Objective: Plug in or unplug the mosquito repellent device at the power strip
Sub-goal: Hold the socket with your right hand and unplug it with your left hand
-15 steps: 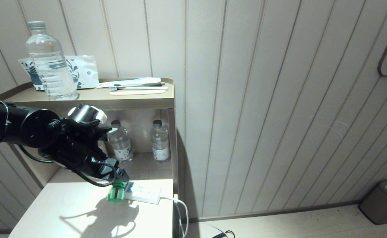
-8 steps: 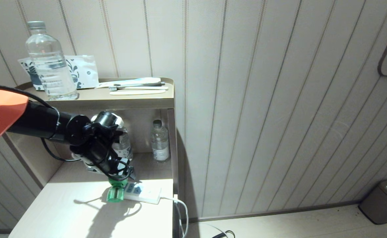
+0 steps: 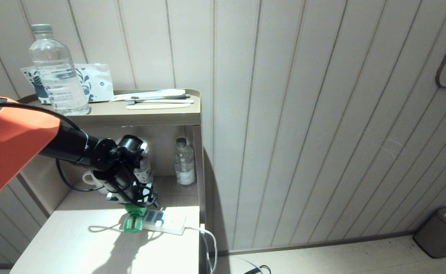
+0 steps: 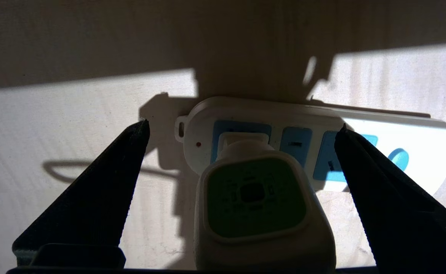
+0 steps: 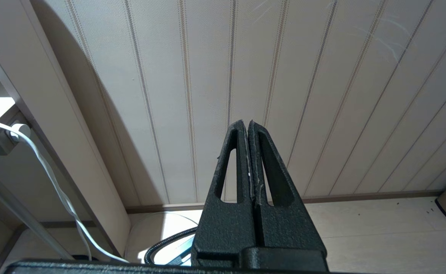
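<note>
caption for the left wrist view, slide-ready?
Open left gripper straddling the mosquito repellent device, which sits plugged into the end socket of the power strip.

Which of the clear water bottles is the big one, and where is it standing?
The large water bottle on the top shelf, beside the patterned packet. The two smaller bottles stand in the compartment below; one shows clearly, the other sits partly behind the left arm.

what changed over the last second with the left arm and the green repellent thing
The left end effector swung in from the left and settled over the mosquito repellent device, fingers wide open on either side, not gripping yet. The device stayed plugged into the end socket of the power strip; bottles and shelf items unchanged. The right end effector is shut, parked.
</note>
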Motion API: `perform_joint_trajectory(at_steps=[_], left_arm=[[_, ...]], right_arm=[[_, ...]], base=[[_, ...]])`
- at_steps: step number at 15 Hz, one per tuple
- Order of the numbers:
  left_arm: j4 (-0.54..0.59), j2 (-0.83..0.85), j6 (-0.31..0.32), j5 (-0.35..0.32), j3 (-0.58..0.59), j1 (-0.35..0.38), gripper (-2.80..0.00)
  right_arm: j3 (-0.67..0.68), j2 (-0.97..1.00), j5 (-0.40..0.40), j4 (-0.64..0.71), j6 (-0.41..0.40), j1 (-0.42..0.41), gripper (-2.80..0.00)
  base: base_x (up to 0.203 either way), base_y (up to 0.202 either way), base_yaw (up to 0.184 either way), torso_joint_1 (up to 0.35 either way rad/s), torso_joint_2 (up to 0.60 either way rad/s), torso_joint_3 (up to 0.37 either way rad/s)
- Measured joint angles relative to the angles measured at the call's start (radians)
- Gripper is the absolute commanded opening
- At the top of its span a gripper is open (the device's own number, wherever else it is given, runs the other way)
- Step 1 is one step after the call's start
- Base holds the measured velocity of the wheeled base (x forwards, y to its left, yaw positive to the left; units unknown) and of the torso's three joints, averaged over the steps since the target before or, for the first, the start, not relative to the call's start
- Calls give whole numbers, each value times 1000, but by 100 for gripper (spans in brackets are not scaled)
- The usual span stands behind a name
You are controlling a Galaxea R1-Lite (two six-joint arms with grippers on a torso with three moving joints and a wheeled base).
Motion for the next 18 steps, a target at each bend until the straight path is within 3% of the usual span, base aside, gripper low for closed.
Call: perform_joint_trajectory(at_steps=[13,18], left_arm=[[-83,49,-43,10,-25,1,0],[-81,102,-33,55,-58,27,0]], right_arm=[[0,0,0,0,0,0,-280],[0,0,0,0,0,0,-280]], base=[[0,0,0,0,0,0],[0,0,0,0,0,0]])
